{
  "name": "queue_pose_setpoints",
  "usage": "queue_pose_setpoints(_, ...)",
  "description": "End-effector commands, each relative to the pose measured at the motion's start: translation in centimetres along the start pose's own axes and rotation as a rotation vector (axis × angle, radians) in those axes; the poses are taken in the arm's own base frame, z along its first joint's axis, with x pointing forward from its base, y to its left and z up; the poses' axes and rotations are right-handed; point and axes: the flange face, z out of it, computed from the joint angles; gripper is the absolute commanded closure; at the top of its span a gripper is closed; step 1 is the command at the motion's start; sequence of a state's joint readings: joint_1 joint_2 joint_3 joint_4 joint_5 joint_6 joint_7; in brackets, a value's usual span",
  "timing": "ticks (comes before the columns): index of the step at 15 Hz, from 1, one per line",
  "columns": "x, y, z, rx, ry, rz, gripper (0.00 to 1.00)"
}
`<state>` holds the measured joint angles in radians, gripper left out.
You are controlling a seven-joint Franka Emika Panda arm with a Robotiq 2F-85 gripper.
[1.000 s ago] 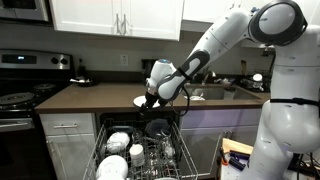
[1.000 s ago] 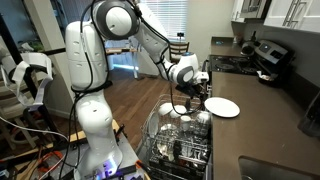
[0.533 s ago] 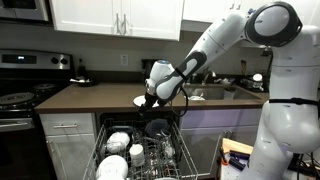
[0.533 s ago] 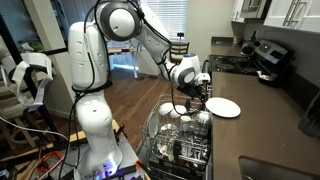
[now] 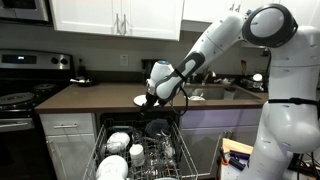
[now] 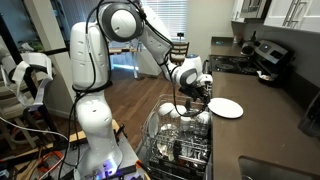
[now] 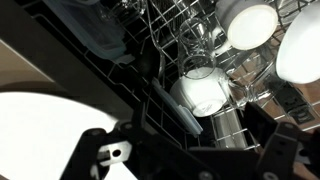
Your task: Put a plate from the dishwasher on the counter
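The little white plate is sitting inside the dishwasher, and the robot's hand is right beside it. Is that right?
Not quite. The plate lies on the dark counter, not inside the dishwasher. You can see this in an exterior view. The gripper is right beside the plate, as you said.

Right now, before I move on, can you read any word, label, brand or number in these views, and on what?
No text can be read in any view.
Stove's back panel: whatever it carries is too small and blurred to read.
Plate: plain white, no mark visible.
White cup in the rack: some grey print on its base, too blurred to read.
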<state>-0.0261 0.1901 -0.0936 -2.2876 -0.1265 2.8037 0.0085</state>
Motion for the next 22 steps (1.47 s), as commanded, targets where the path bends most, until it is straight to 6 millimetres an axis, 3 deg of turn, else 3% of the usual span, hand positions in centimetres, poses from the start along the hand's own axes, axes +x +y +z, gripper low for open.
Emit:
queue_pose_setpoints(1,0.7,1.0,0.1,-0.013,0.007,-0.027,0.00)
queue_pose_setpoints(22,1.4,2.8,-1.1,-0.099,0.028,-0.084,0.00)
